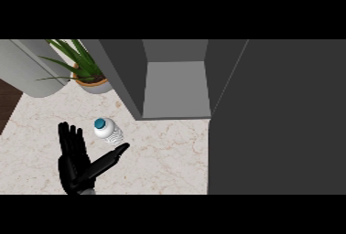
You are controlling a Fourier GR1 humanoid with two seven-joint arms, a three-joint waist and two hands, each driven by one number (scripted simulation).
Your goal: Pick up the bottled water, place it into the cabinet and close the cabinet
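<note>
- A pale marble bench [162, 155] with faint reddish veining fills the lower left of the head view.
- A grey cabinet [175, 91] stands open on the bench, its bare inner shelf showing; the cabinet door [277, 119], a broad dark panel, swings out to the right of the opening and covers that side of the view.
- Left of the cabinet sits a potted plant [84, 68] with long green leaves in a terracotta pot, and beyond it a pale grey rounded column [34, 68]; a strip of dark wood floor [7, 103] shows at the far left edge.
- The bottled water [108, 131] stands upright on the bench, in front of and left of the cabinet opening; its long axis points up at the camera, blue cap uppermost.
- The left hand [74, 167] hovers just below the bottle, fingers straight and spread, thumb stretched out toward the bottle's base; it grips nothing.
</note>
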